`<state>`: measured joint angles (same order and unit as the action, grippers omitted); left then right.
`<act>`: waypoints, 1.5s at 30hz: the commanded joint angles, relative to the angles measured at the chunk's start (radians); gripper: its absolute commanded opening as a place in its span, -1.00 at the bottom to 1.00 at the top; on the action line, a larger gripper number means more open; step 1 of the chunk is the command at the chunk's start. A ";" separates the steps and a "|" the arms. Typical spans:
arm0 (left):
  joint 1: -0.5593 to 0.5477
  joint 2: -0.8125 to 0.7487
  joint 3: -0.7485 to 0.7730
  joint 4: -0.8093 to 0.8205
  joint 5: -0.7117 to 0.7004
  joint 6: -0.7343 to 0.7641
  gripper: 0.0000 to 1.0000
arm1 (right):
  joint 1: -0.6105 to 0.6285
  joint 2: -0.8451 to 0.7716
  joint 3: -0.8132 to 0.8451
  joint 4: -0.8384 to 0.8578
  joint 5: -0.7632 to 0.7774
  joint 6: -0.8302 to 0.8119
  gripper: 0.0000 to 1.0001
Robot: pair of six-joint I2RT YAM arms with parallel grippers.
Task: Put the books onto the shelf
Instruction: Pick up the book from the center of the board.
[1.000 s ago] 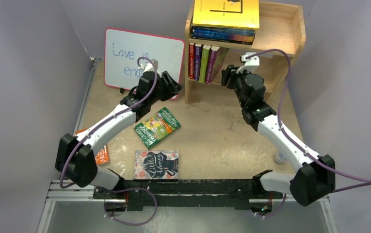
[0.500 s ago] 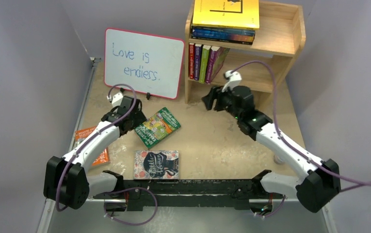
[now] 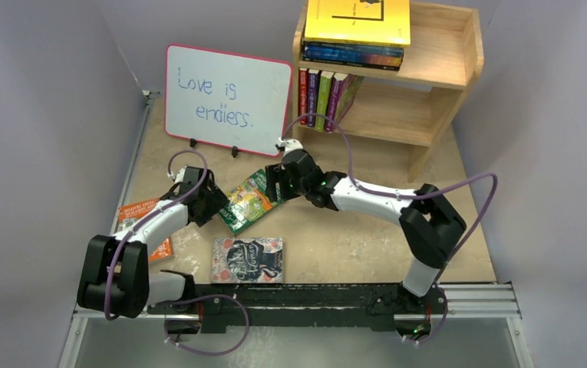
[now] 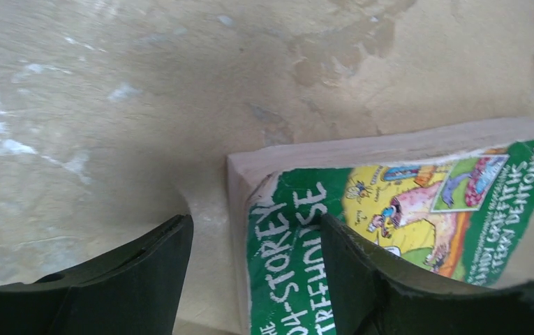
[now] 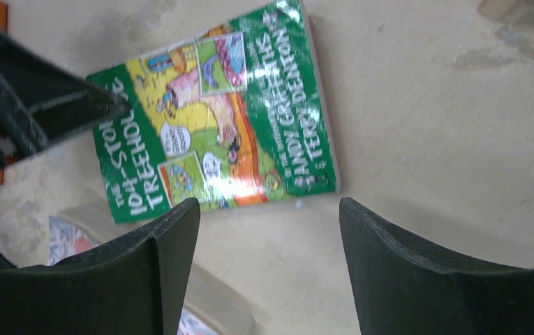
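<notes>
Right now both arms reach toward the green book (image 3: pixel 249 202), which lies flat on the table (image 3: pixel 351 230) in front of the whiteboard (image 3: pixel 227 98). The left gripper (image 3: pixel 212 203) sits at the left end of that book, and its two black fingers (image 4: pixel 117 279) are spread apart, one on each side of the book's corner, with the other finger over the cover. From the left wrist view it is hard to tell if that finger really touches the cover. The right gripper (image 3: pixel 273 182) is at the other end of the green book, and its fingers (image 5: pixel 417 272) are spread wide above the table with nothing between them. Near the front edge lies the floral book (image 3: pixel 248 259), face up and well apart from both grippers. An orange book (image 3: pixel 143 228) lies on the left, partly hidden under the left arm. The shelf (image 3: pixel 428 84) stands at the back right. On its top tier a yellow book (image 3: pixel 357 19) lies on a small stack, and on the lower tier a few books (image 3: pixel 322 98) stand up at the left side, the last ones leaning a little.
</notes>
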<state>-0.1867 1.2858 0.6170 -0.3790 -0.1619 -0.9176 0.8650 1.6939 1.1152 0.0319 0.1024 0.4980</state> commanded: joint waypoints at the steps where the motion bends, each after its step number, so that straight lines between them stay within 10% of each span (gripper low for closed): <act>1: 0.012 -0.034 -0.068 0.149 0.107 -0.044 0.23 | 0.000 0.092 0.175 -0.044 0.066 0.009 0.51; 16: 0.050 -0.066 -0.165 0.242 0.122 -0.091 -0.38 | 0.004 0.404 0.500 -0.322 0.055 -0.017 0.56; 22: 0.053 -0.082 -0.146 0.271 0.238 -0.102 -0.98 | 0.006 0.372 0.425 -0.276 0.027 0.012 0.53; 45: 0.075 -0.137 0.372 -0.353 0.206 0.129 -1.00 | 0.097 -0.003 0.164 0.070 -0.101 -0.337 0.50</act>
<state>-0.1219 1.1835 0.9306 -0.6079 0.0525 -0.8177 0.8974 1.7576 1.3155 -0.0341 0.0483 0.3180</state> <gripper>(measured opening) 0.079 0.750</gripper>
